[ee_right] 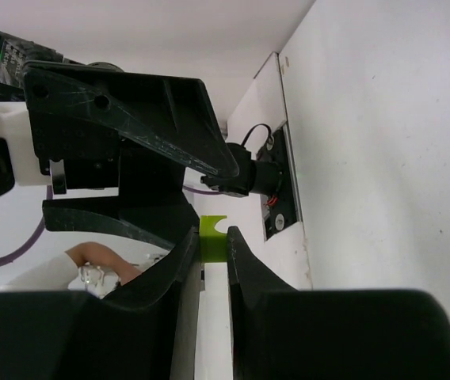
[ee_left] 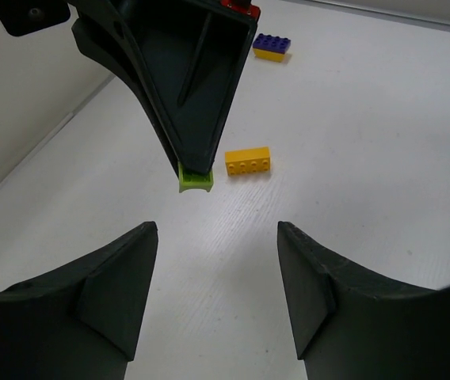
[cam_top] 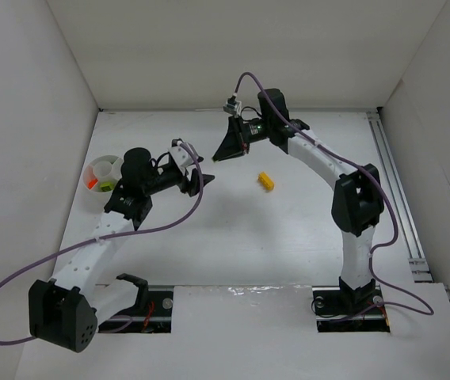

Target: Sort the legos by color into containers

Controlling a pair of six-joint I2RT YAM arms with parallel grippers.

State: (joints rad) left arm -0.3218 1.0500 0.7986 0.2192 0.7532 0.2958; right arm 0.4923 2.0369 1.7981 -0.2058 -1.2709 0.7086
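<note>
Two dark fingers (ee_left: 90,309) of the left claw (ee_left: 217,237) fill the 6 o'clock edge of the left wrist view. They stand apart with bare white counter (ee_left: 352,158) between them and grip nothing. Just beyond them, toward 12 o'clock, the right claw (ee_left: 195,168) comes down into that view with its tips pinched on a lime brick (ee_left: 195,179). That brick is well clear of the counter. A yellow brick (ee_left: 248,161) lies flat on the counter far below it, well apart. Farther off at 1 o'clock sits a purple-blue brick (ee_left: 272,41) stacked on a second yellow piece (ee_left: 271,55), well apart from both claws.

From the right wrist, the lime brick shows as a green block clamped between the narrow jaws, its notched end sticking out past the tips toward the left claw's dark body.

From above, the two claws meet tip to tip near the middle of the counter. The left arm (cam_top: 98,245) reaches in from 7 o'clock and the right arm (cam_top: 320,158) bends in from 5 o'clock. A small round white bowl (cam_top: 115,161) stands at 9 o'clock beside the left wrist. It holds an orange brick (cam_top: 92,184) and a yellowish-green one (cam_top: 106,186).
</note>
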